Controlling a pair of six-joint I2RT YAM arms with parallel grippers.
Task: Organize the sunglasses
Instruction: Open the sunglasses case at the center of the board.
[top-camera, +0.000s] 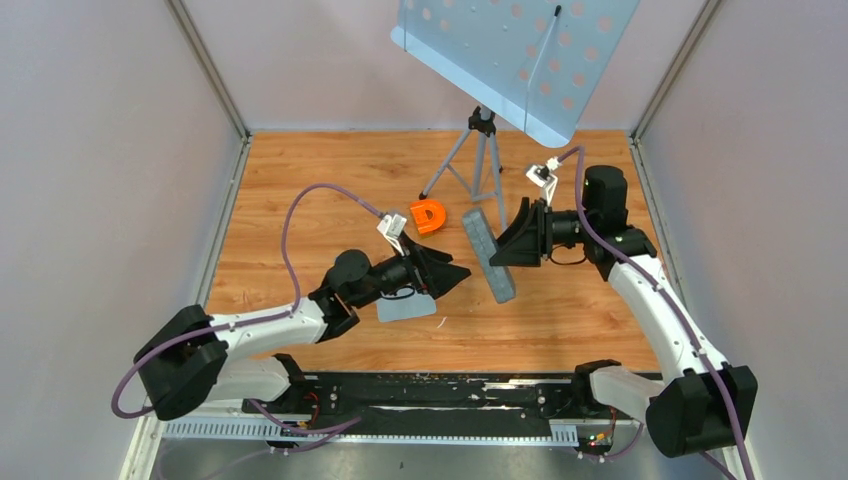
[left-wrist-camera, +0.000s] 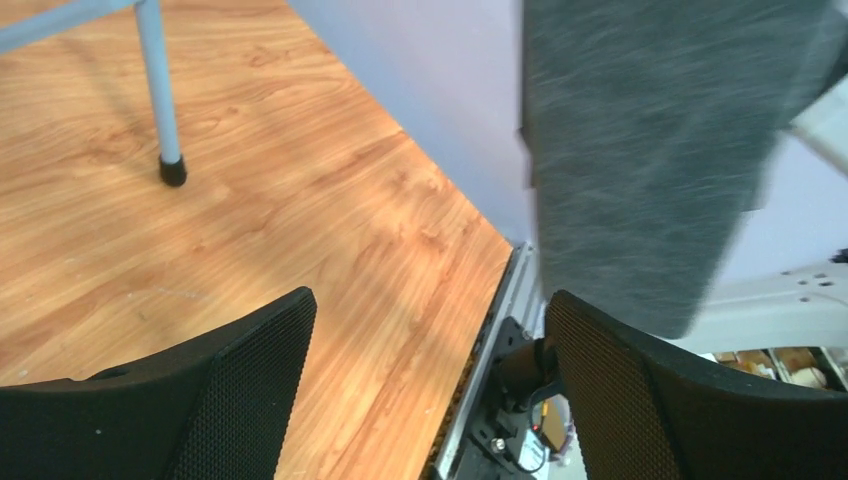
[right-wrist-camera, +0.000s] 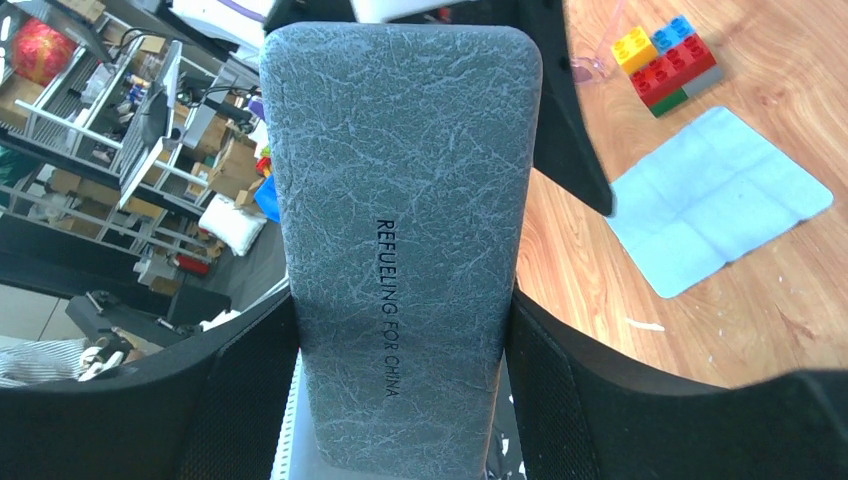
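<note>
Left claw (top-camera: 452, 275): I see it spread wide, with nothing between its fingers, high over the counter (top-camera: 300, 190) and pointing at the case.
Right claw (right-wrist-camera: 400, 300): it is pinching the case (right-wrist-camera: 400, 150) across its width, one finger tight against each long side.
Case: grey and oblong, closed, with black lettering along it. It is held tilted near the middle of the counter, and its free end hangs just in front of the left claw.
Sunglasses (right-wrist-camera: 590, 62): I only find a faint pink see-through shape on the counter just beside the bricks (right-wrist-camera: 665, 60), partly cut off by a dark finger. I think that is them but cannot be sure, and from above I cannot pick them out.
Cloth (right-wrist-camera: 715, 200): it lies flat on the counter near the bricks, one edge under the left claw.
Orange D (top-camera: 428, 216): it sits on the counter near the tripod (top-camera: 480, 160) feet, apart from both claws.
</note>
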